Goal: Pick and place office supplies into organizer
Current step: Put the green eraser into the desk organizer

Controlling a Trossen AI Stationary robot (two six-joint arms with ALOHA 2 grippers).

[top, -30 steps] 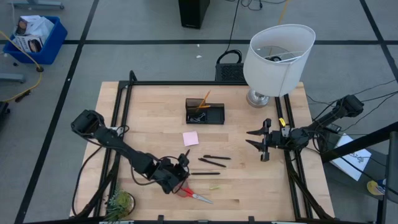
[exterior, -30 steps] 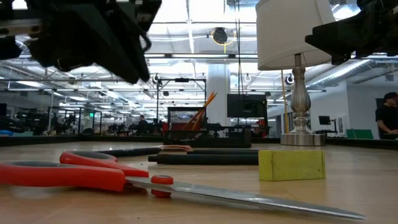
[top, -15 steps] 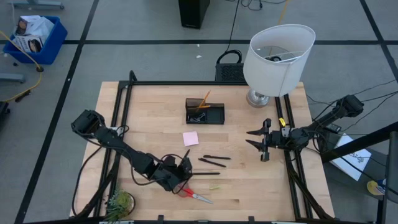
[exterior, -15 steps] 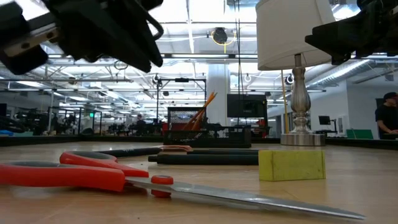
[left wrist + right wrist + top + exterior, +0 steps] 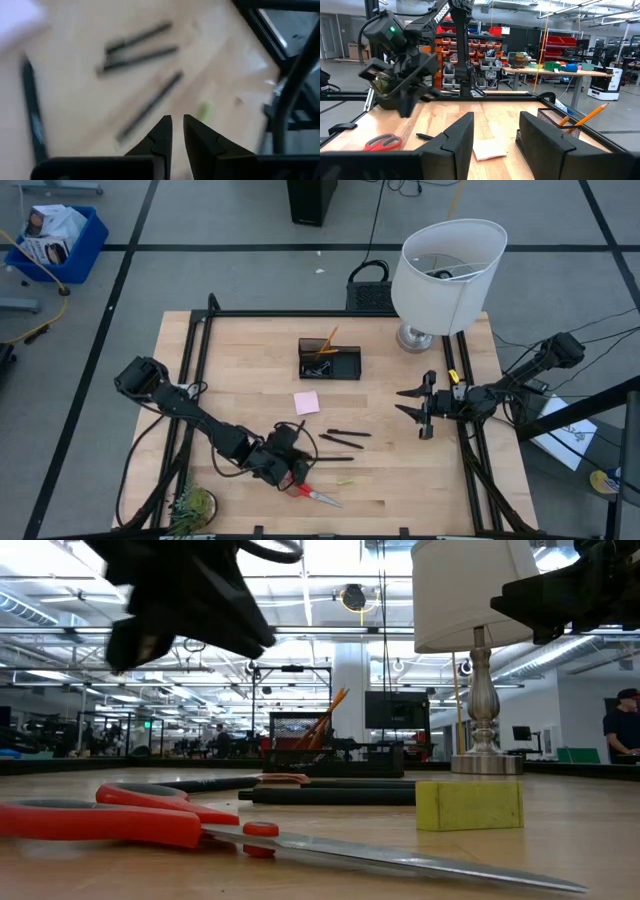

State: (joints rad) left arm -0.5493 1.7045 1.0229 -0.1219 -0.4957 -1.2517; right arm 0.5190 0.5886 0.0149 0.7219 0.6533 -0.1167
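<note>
The left gripper (image 5: 291, 463), jaws nearly together and holding nothing, hovers near the desk's front edge just above the red-handled scissors (image 5: 314, 495), with the thin black pens (image 5: 345, 438) lying toward the middle. The pens look light, stiff and apt to roll, so a pinch across mid-barrel probably suits them; the scissors are heavier and flat, likely best taken at the pivot. The organizer (image 5: 329, 359) sits toward the back edge. The right gripper (image 5: 413, 405) waits near the right edge, jaws partly open.

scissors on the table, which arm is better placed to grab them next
Left. The left gripper hangs right beside the scissors, while the right gripper waits open near the table's far right edge.
</note>
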